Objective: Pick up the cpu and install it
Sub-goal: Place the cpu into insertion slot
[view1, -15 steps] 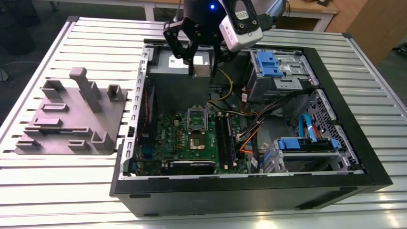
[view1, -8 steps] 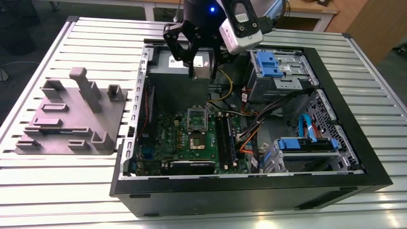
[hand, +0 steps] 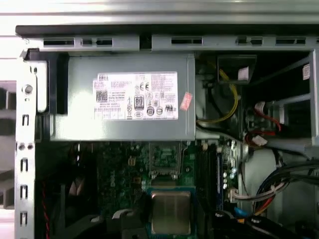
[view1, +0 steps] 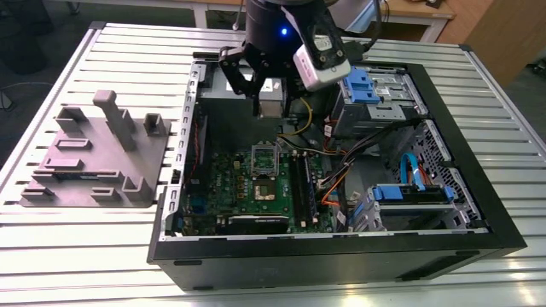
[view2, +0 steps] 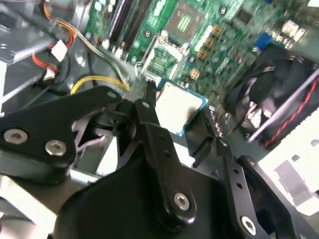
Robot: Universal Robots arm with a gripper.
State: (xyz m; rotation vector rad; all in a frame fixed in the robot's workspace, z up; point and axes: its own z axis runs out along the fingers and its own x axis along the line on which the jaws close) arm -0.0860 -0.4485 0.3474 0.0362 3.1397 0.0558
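One open case (view1: 341,249) lies on its side on the slatted table (view1: 85,268), and the gripper (view1: 271,107) hangs over it. Beyond the jaws sits the gray power supply (hand: 124,104). Under them spreads the green board (view1: 230,192), with its socket (hand: 164,160) just below and ahead. The jaws are drawn in narrow and clamp the cpu (view2: 175,107) by two opposite edges, clear of the board. It is a small flat square, pale silver-gray on top with a blue-green rim. Black linkage covers its near corner in the second wrist view. Its underside is hidden, and in the exterior view the finger contact is hard to make out.
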